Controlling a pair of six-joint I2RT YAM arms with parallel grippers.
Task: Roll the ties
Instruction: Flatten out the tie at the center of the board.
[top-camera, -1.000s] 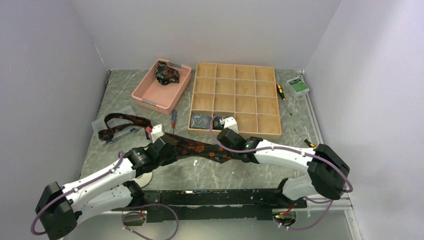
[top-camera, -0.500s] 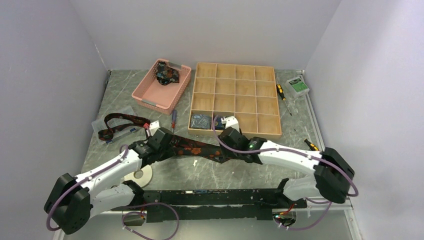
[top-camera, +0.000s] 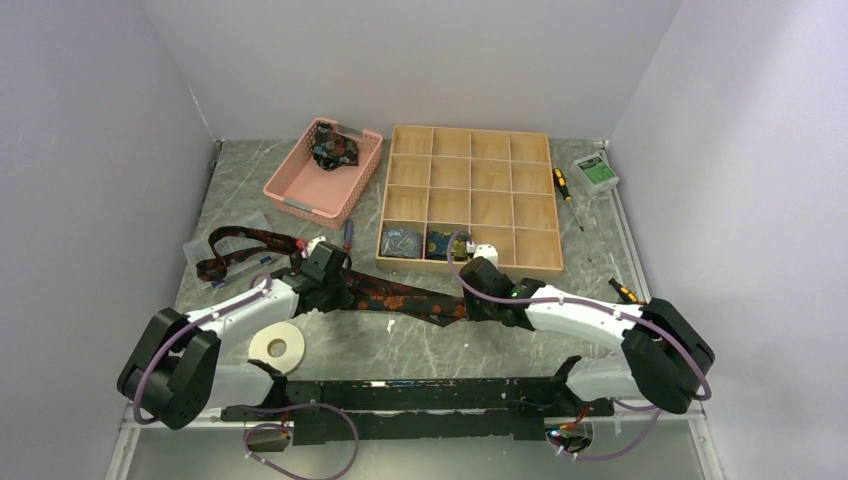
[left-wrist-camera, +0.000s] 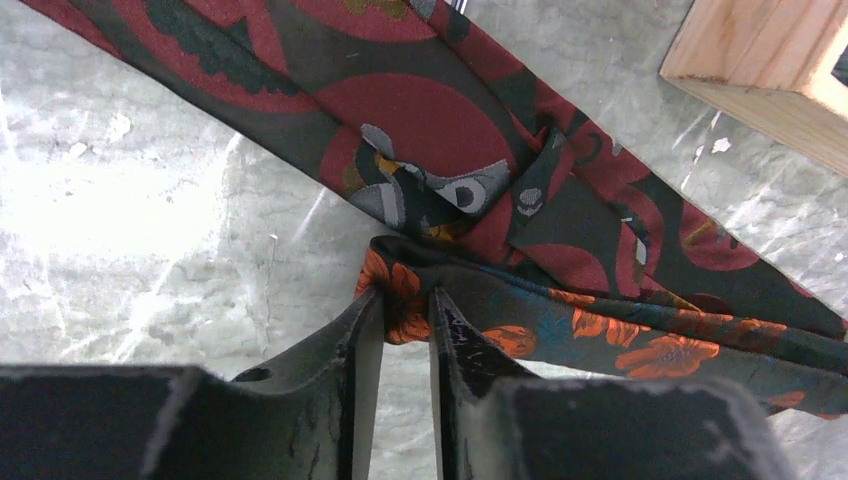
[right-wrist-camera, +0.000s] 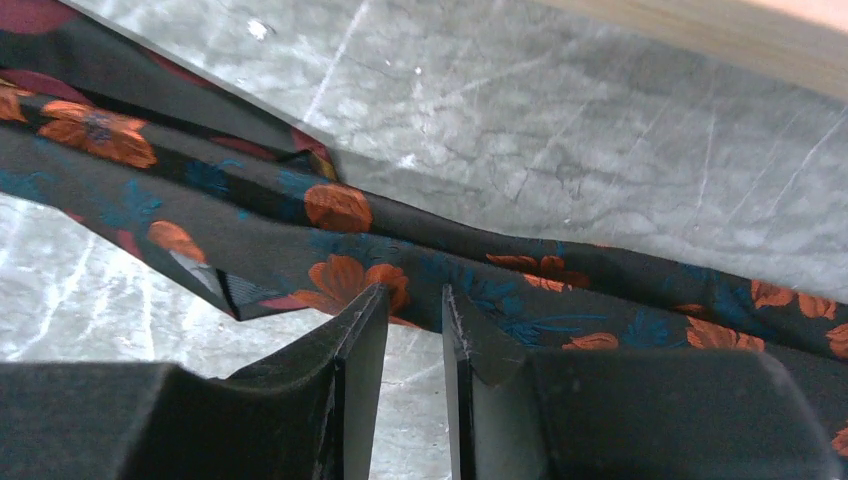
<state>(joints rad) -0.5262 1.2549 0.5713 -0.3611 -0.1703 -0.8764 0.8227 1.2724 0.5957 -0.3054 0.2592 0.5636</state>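
A dark tie with orange flowers (top-camera: 400, 297) lies stretched across the table between my two arms. In the left wrist view its folded end (left-wrist-camera: 400, 290) is between the tips of my left gripper (left-wrist-camera: 405, 300), which is still closing on it (top-camera: 343, 285). A maroon tie (left-wrist-camera: 420, 110) lies just beyond, running off to the left (top-camera: 245, 245). My right gripper (right-wrist-camera: 412, 295) stands over the near edge of the flowered tie (right-wrist-camera: 560, 280) with its jaws apart and the fabric flat between the tips (top-camera: 463, 303).
A wooden compartment tray (top-camera: 470, 195) sits behind the tie, with dark rolls in two front cells (top-camera: 403, 242). Further back left is a pink basket (top-camera: 322, 170). A white tape ring (top-camera: 277, 347) lies by the left arm. Screwdrivers (top-camera: 347, 238) (top-camera: 565, 190) and a small green box (top-camera: 595, 172) are about.
My left gripper moved away from the table's near edge to the tie end, uncovering the tape ring. The right gripper let go of the tie, shifted right, and its jaws have opened.
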